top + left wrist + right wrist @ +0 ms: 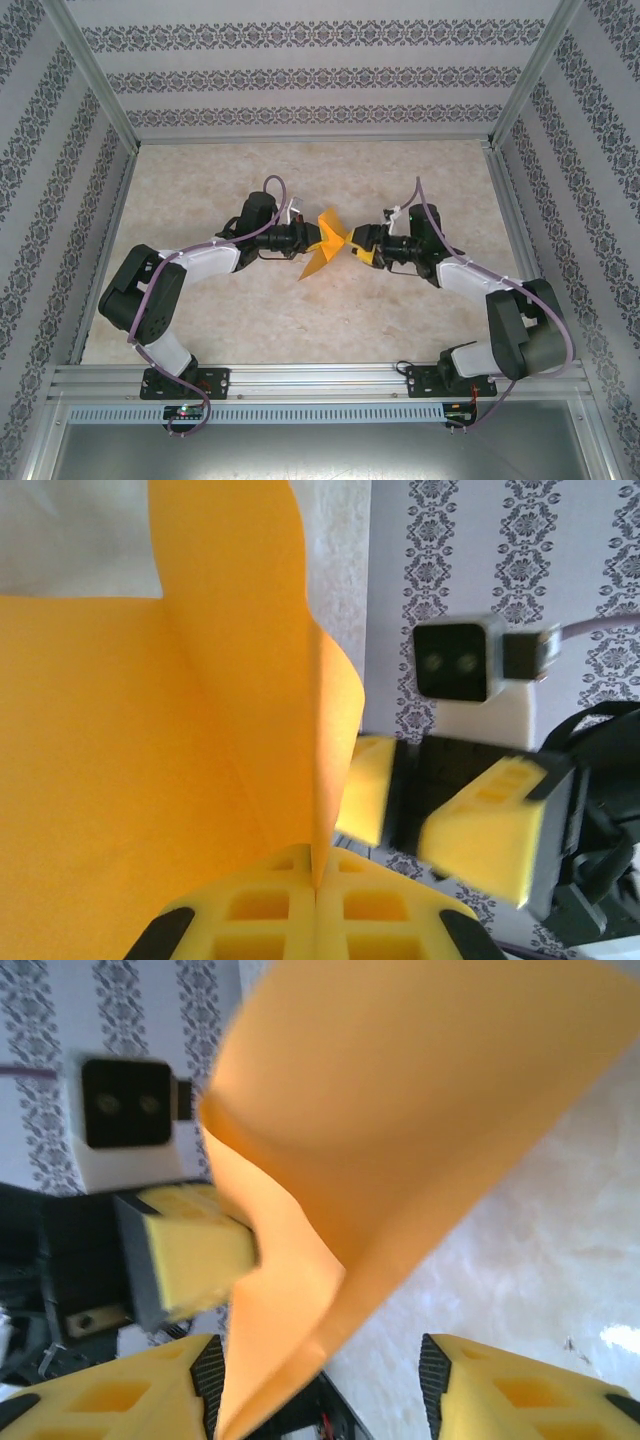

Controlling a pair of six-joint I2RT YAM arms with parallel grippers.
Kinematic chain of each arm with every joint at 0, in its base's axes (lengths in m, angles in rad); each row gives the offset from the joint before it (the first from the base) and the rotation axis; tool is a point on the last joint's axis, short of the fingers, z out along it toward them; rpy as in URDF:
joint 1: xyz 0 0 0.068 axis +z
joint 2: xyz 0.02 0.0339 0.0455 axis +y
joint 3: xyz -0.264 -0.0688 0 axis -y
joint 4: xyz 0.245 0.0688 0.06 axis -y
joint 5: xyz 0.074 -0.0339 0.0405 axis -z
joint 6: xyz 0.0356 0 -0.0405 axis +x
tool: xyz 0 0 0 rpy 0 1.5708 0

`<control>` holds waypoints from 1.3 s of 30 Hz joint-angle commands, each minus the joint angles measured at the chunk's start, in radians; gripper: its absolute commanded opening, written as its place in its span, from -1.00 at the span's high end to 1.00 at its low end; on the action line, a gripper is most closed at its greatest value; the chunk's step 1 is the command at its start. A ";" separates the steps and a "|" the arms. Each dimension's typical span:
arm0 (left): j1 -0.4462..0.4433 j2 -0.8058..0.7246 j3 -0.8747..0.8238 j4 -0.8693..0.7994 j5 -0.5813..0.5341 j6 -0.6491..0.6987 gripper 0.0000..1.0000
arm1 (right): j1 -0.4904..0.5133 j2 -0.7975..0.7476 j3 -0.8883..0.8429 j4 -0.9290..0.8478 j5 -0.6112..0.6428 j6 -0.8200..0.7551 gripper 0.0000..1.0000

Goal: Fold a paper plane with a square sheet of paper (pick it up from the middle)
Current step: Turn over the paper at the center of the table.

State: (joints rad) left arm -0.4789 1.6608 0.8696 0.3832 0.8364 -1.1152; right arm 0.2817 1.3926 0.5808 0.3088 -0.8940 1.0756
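Paper (325, 246) clamped in left gripper (316, 888) (aloft); right gripper (320, 1362) parted around it.

Over mid table (250, 330), orange paper sheet (327, 243) sits btwn the 2 grippers, creased & part-folded w/ one pointed flap hanging toward the near-left; left gripper (308, 238) touches its left side, right gripper (358, 247) just beside its right tip.

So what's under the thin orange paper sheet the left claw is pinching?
Bare beige marbled tabletop shows beneath the thin orange paper sheet in the left claw; the patch directly below is covered from above.
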 commanded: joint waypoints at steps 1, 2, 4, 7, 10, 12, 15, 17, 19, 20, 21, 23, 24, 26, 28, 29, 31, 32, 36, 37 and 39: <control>-0.013 0.015 0.033 0.075 0.006 -0.035 0.87 | 0.041 -0.013 -0.050 0.135 0.043 0.150 -0.20; -0.015 0.020 0.034 0.081 0.009 -0.039 0.86 | 0.054 -0.015 -0.057 0.170 0.056 0.184 -0.27; -0.018 0.027 0.036 0.086 0.010 -0.040 0.86 | 0.079 -0.014 -0.061 0.206 0.082 0.226 -0.30; -0.021 0.031 0.041 0.092 0.014 -0.040 0.86 | 0.100 -0.008 -0.070 0.243 0.116 0.267 -0.30; -0.023 0.033 0.038 0.080 0.014 -0.027 0.86 | 0.109 -0.004 -0.076 0.303 0.122 0.310 -0.31; -0.023 0.034 0.032 0.082 0.016 -0.028 0.85 | 0.117 -0.010 -0.075 0.294 0.135 0.313 -0.31; -0.023 0.035 0.027 0.102 0.010 -0.040 0.85 | 0.138 -0.002 -0.077 0.308 0.143 0.328 -0.29; -0.023 0.038 0.024 0.119 0.006 -0.053 0.85 | 0.148 0.010 -0.082 0.345 0.144 0.354 -0.26; -0.023 0.037 0.022 0.136 0.000 -0.064 0.85 | 0.154 0.018 -0.086 0.358 0.144 0.367 -0.24; -0.023 0.037 0.019 0.143 -0.002 -0.067 0.85 | 0.155 0.021 -0.090 0.361 0.145 0.370 -0.21; -0.023 0.037 0.019 0.145 -0.003 -0.069 0.85 | 0.155 0.024 -0.094 0.367 0.146 0.374 -0.19; -0.024 0.040 0.020 0.153 0.000 -0.072 0.85 | 0.155 0.026 -0.098 0.368 0.151 0.380 -0.12; -0.023 0.040 0.018 0.154 0.001 -0.072 0.84 | 0.155 0.028 -0.098 0.372 0.151 0.381 -0.08; -0.023 0.039 0.014 0.154 0.002 -0.071 0.83 | 0.155 0.030 -0.098 0.390 0.150 0.391 0.02; -0.023 0.040 0.010 0.151 0.001 -0.069 0.82 | 0.153 0.031 -0.096 0.392 0.149 0.392 0.13; -0.023 0.040 0.008 0.149 0.002 -0.068 0.81 | 0.152 0.029 -0.096 0.393 0.148 0.395 0.19; -0.024 0.040 0.004 0.151 0.003 -0.067 0.79 | 0.146 0.026 -0.097 0.397 0.145 0.397 0.31; -0.023 0.040 0.003 0.148 0.004 -0.064 0.78 | 0.142 0.023 -0.098 0.395 0.145 0.395 0.37; -0.021 0.038 0.003 0.120 0.001 -0.046 0.71 | 0.134 0.008 -0.104 0.375 0.141 0.386 0.53; -0.021 0.037 0.003 0.117 0.001 -0.044 0.70 | 0.132 0.004 -0.104 0.366 0.142 0.383 0.56; -0.021 0.037 0.006 0.099 0.002 -0.035 0.63 | 0.126 -0.005 -0.105 0.347 0.141 0.372 0.62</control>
State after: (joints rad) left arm -0.4915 1.6917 0.8806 0.4828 0.8368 -1.1782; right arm 0.4206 1.4132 0.4862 0.6621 -0.7555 1.4673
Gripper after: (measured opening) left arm 0.177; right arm 0.198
